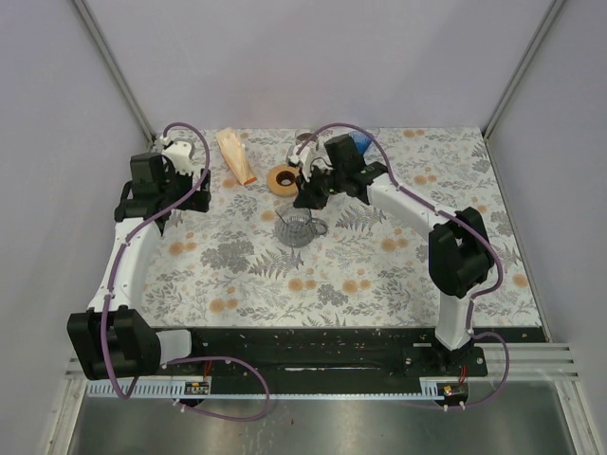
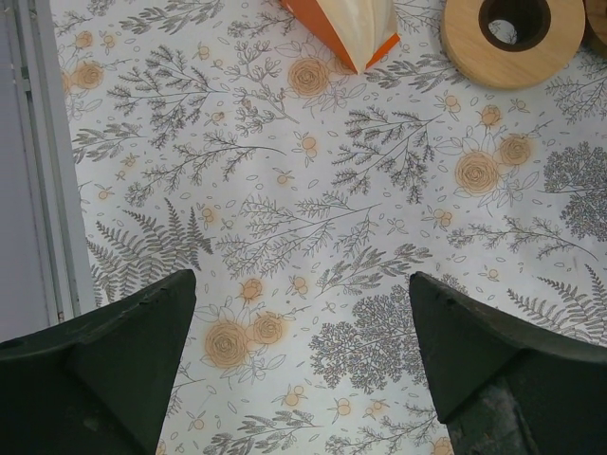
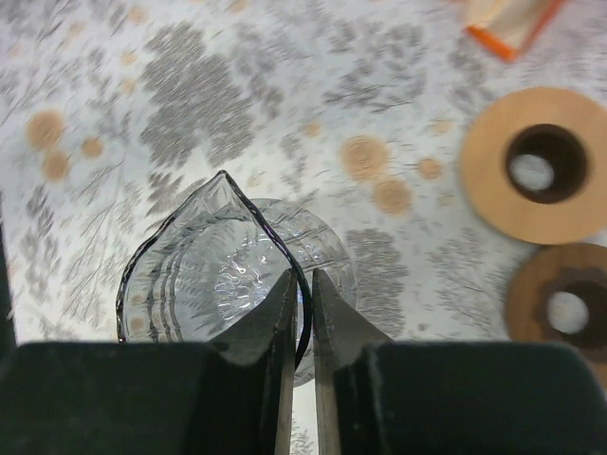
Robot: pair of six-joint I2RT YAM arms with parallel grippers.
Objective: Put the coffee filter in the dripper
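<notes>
The clear glass jug (image 1: 297, 229) with a dark rim is at the middle of the floral table; in the right wrist view (image 3: 228, 275) its rim is pulled into a point. My right gripper (image 1: 302, 201) (image 3: 302, 277) is shut on the near side of that rim, one finger inside and one outside. The coffee filters, cream paper in an orange-edged pack (image 1: 236, 156), lie at the back left, also seen in the left wrist view (image 2: 346, 28) and the right wrist view (image 3: 507, 24). My left gripper (image 1: 169, 213) (image 2: 302, 284) is open and empty over bare table, left of the filters.
A light wooden ring (image 1: 282, 179) (image 2: 512, 38) (image 3: 536, 166) lies between the filter pack and the jug. A darker brown ring (image 3: 564, 303) lies next to it. A blue object (image 1: 358, 142) sits at the back behind the right arm. The left wall rail (image 2: 43, 171) is close to the left gripper.
</notes>
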